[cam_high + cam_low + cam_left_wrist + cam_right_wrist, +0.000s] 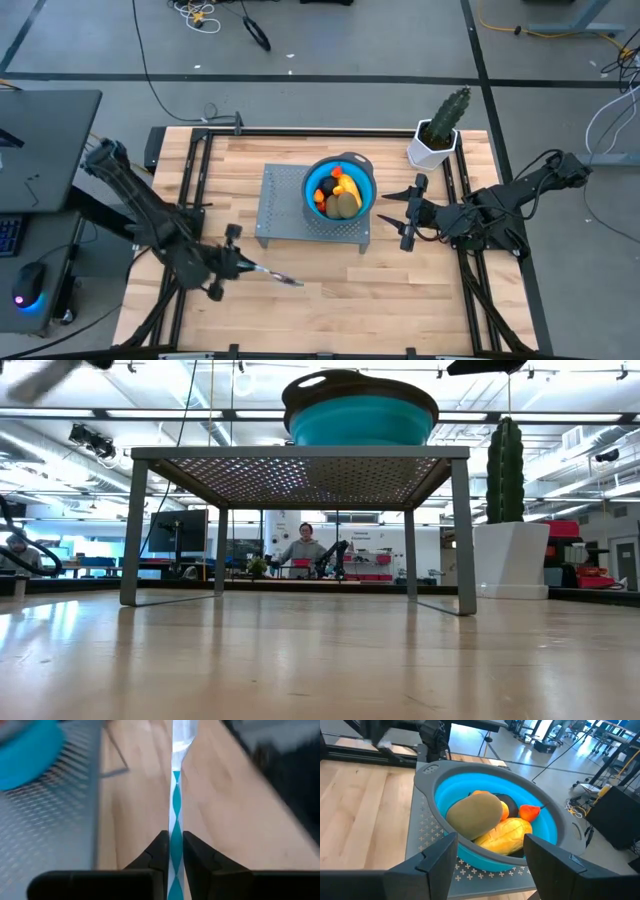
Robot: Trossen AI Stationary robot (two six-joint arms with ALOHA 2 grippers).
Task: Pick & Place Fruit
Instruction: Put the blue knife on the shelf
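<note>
Left gripper point(243, 265) clamped on knife point(175, 820), blade pointing ahead of it. Right gripper point(490, 857) fingers apart, bowl point(545, 827) of fruit point(475, 815) just ahead.

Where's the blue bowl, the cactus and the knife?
blue bowl point(546, 827), right wrist view, inner wall.
cactus point(452, 108), high view, middle of its green stem.
knife point(176, 830), left wrist view, striped handle above the pincer fingers.

Bright even overhead light, glare on the wooden table point(320, 660), blurred left wrist view, soft shadows
</note>
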